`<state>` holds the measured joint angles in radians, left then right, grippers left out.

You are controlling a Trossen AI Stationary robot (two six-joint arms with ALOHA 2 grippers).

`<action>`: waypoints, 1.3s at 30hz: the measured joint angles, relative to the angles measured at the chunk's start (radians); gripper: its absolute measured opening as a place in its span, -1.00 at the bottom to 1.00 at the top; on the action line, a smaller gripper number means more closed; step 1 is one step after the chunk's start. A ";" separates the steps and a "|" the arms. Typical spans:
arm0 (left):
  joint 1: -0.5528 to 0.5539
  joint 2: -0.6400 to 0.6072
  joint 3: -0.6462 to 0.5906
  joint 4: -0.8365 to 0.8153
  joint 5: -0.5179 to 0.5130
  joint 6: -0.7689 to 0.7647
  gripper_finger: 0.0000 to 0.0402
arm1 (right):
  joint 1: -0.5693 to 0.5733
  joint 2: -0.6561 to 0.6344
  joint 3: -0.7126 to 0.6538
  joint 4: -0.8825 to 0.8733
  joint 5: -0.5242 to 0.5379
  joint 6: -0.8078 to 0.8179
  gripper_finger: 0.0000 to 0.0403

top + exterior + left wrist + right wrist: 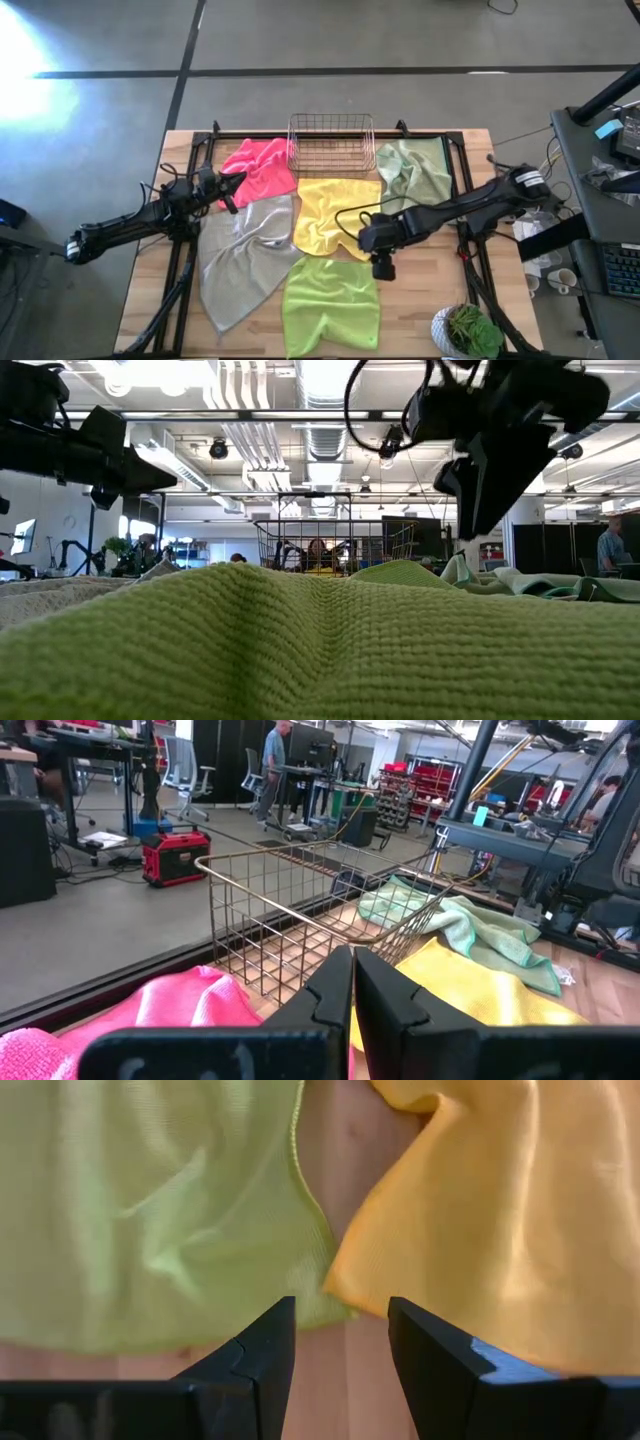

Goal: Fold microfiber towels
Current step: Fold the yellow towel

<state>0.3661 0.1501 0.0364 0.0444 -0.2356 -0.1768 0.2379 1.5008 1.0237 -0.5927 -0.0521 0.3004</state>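
High view shows five towels lying flat around one basket (331,140): pink (262,168), grey (240,250) lying diagonally, yellow (330,215), lime (330,303), sage (413,172); left gripper (229,192) pressed together, right gripper (383,268) spread, empty.

Five towels spread rumpled, unfolded: pink (258,168) far left, sage (412,172) far right, yellow (330,215) centre, grey (240,255) overlapping pink's edge, lime (330,305) nearest.
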 joint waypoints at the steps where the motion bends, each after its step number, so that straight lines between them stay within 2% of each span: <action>1: 0.000 0.000 0.000 0.000 0.000 0.000 -1.00 | 0.000 0.019 0.000 0.014 0.000 0.000 -0.25; 16: 0.000 -0.001 0.000 0.000 0.000 0.000 -1.00 | 0.000 0.215 0.061 0.049 0.000 0.014 -0.25; 35: 0.000 0.000 0.000 0.000 0.000 0.001 -1.00 | -0.004 0.215 0.062 0.049 0.057 0.048 -0.31; 39: 0.000 -0.001 0.000 0.000 0.000 0.000 -1.00 | -0.009 0.216 0.057 0.048 0.124 0.087 -0.32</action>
<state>0.3660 0.1494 0.0364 0.0448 -0.2352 -0.1764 0.2289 1.7172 1.0807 -0.5451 0.0721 0.3870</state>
